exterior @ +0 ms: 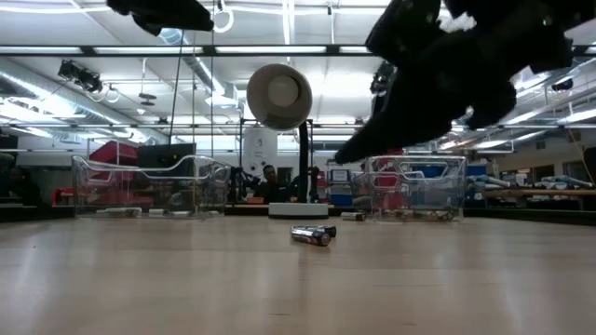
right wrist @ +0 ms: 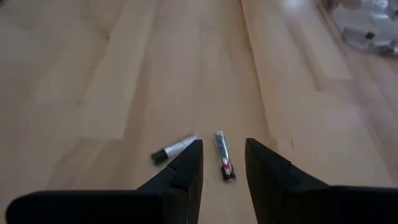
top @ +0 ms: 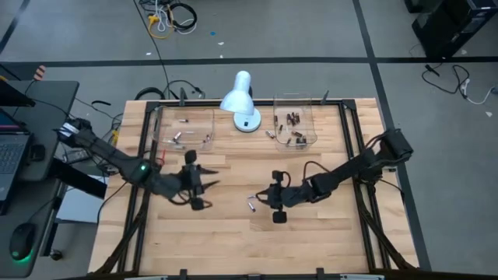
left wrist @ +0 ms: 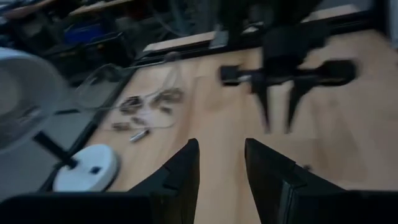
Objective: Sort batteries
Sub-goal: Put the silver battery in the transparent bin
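Item: two loose batteries (top: 252, 204), small metal cylinders, one silvery-grey (right wrist: 173, 148), one grey with a red-and-dark end (right wrist: 223, 155), lying side by side on the pale wooden plank tabletop (top: 233, 241) near its middle, a narrow gap between them

Handling, judged: light, rigid, smooth and round, likely to roll or slip; best pinched across the middle of the barrel

Right hand (right wrist: 222, 163): dark two-finger hand, open and empty, hovering just beside the pair, the red-ended cell lying in line with its gap

Left hand (top: 199, 185): dark, open, empty, above the tabletop, well apart from the pair

Stores: left clear plastic tray (top: 187, 128) with a few silvery cells; right clear plastic tray (top: 294, 124) with dark, coppery cells, one more just outside its wall

Also: white desk lamp (top: 241, 99) between the trays
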